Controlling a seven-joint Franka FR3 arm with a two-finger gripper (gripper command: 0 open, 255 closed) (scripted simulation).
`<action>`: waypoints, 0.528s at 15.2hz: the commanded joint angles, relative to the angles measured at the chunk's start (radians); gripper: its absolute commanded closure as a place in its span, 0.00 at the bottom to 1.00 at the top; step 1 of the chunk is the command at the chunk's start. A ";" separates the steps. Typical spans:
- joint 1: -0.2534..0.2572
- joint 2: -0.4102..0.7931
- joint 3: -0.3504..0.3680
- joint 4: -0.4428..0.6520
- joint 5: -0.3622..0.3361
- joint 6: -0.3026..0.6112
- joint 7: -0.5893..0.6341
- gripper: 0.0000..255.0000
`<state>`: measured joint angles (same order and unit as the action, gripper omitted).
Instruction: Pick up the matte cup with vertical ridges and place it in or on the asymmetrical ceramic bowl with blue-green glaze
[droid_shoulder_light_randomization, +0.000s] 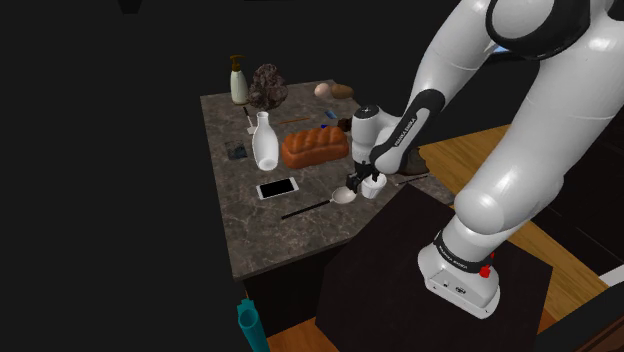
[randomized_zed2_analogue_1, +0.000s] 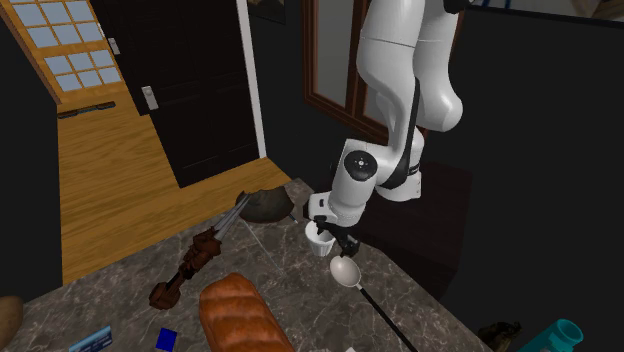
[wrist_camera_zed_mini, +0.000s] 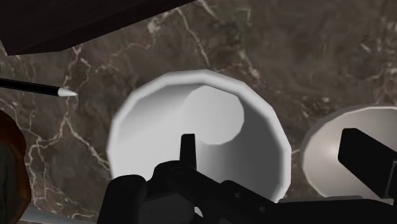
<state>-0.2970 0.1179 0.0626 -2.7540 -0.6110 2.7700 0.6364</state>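
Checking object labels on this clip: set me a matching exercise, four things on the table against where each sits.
Things:
1. white cup
2. bread loaf
3. phone
4. pump bottle

Places, by the shoulder view:
A. far corner of the table
B. right of the white vase
C. directly under the gripper
D. lying flat, just below the vase

Pairs: 1-C, 2-B, 3-D, 4-A

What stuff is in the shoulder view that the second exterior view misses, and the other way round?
The shoulder view adds a white bottle, a phone and a pump bottle. The second exterior view adds a dark door and a paned window. Both share the bread loaf, the spoon, and the white cup with the open pincer at it.
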 joint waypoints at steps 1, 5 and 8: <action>0.000 0.009 -0.005 0.001 -0.015 0.008 0.010 0.00; 0.000 0.010 -0.005 0.001 -0.015 0.008 0.010 0.00; 0.000 0.009 -0.005 0.001 -0.015 0.008 0.010 1.00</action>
<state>-0.2967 0.1273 0.0572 -2.7530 -0.6260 2.7782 0.6464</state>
